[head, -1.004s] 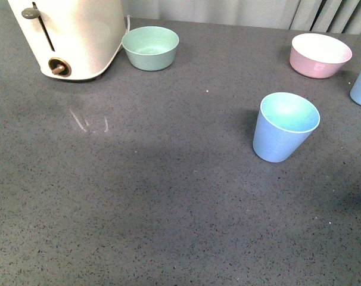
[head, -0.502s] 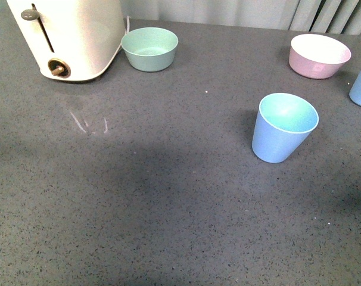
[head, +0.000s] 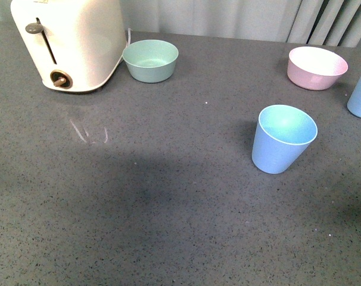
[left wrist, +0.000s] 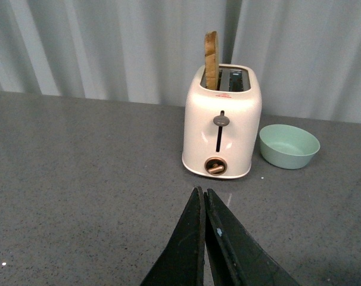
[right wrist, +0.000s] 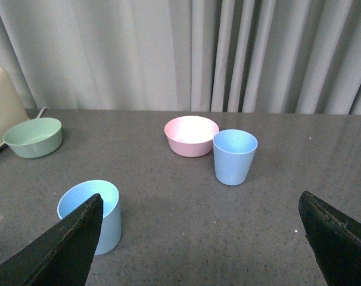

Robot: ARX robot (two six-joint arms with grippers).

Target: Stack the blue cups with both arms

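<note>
Two light blue cups stand upright and apart on the grey table. In the front view one cup [head: 283, 140] is right of centre and the other cup [head: 360, 92] is cut by the right edge; neither arm shows there. In the right wrist view my right gripper [right wrist: 199, 195] is open and empty above the table. The nearer cup [right wrist: 94, 214] sits just behind its one finger [right wrist: 67, 250], and the farther cup [right wrist: 235, 156] stands ahead beside the pink bowl. My left gripper [left wrist: 201, 192] is shut on nothing and points toward the toaster, with no cup in its view.
A cream toaster [head: 73, 44] with a bread slice [left wrist: 211, 59] in it stands at the back left, with a mint green bowl [head: 150, 59] next to it. A pink bowl [head: 317, 67] sits at the back right. Grey curtains close off the far side.
Everything in the front view has slid slightly down the picture, as if the camera shifted. The cups and bowls keep their places relative to one another.
</note>
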